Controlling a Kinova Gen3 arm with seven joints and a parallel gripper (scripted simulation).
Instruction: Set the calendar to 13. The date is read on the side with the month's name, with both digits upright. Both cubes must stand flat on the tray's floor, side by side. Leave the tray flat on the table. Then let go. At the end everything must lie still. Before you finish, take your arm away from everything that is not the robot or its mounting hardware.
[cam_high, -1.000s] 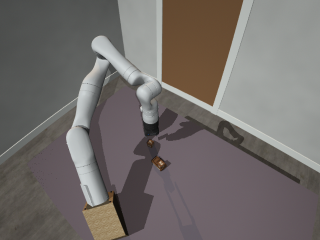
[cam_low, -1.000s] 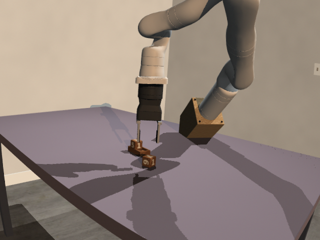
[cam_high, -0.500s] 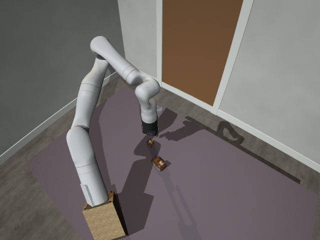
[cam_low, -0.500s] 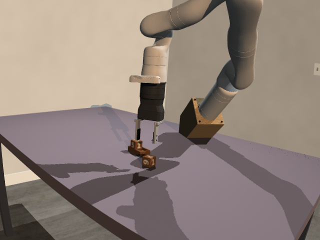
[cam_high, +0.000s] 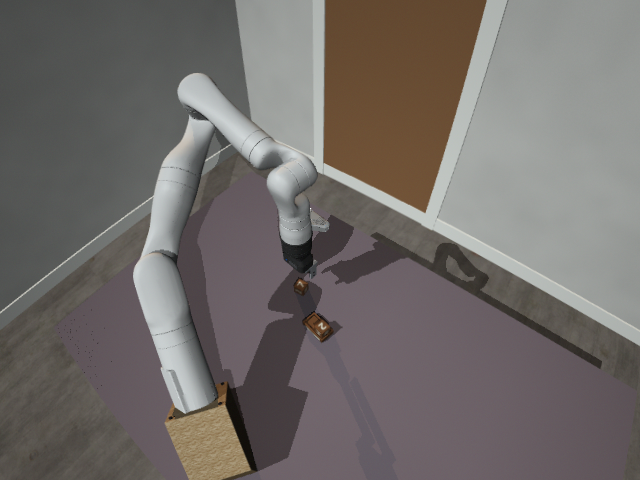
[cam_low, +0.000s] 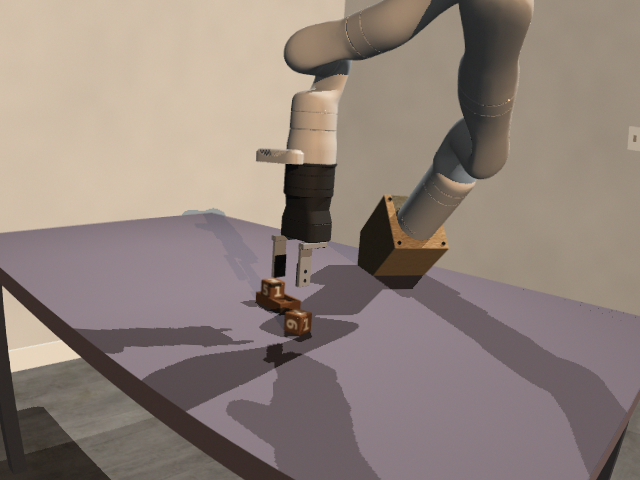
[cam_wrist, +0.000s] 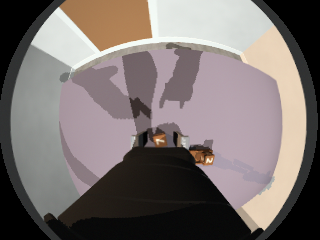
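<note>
A small brown wooden tray (cam_high: 314, 323) lies flat on the purple table. One brown cube (cam_high: 322, 326) stands in it, with a 2 on top; in the exterior view this cube (cam_low: 272, 289) shows a 5 and a 1 on its sides. The tray's other slot (cam_low: 289, 302) is empty. The second cube (cam_high: 300, 285) lies loose on the table beside the tray, showing a 9 and a 1 in the exterior view (cam_low: 297, 322). My gripper (cam_high: 311, 273) is open and empty, pointing down a little above the loose cube. In the wrist view the loose cube (cam_wrist: 159, 138) sits between my fingertips.
The arm's wooden base block (cam_high: 210, 441) stands on the table near the front left edge. The table's edge (cam_low: 155, 403) runs well away from the cubes in the exterior view. The walls and a brown door (cam_high: 398, 93) lie beyond the table.
</note>
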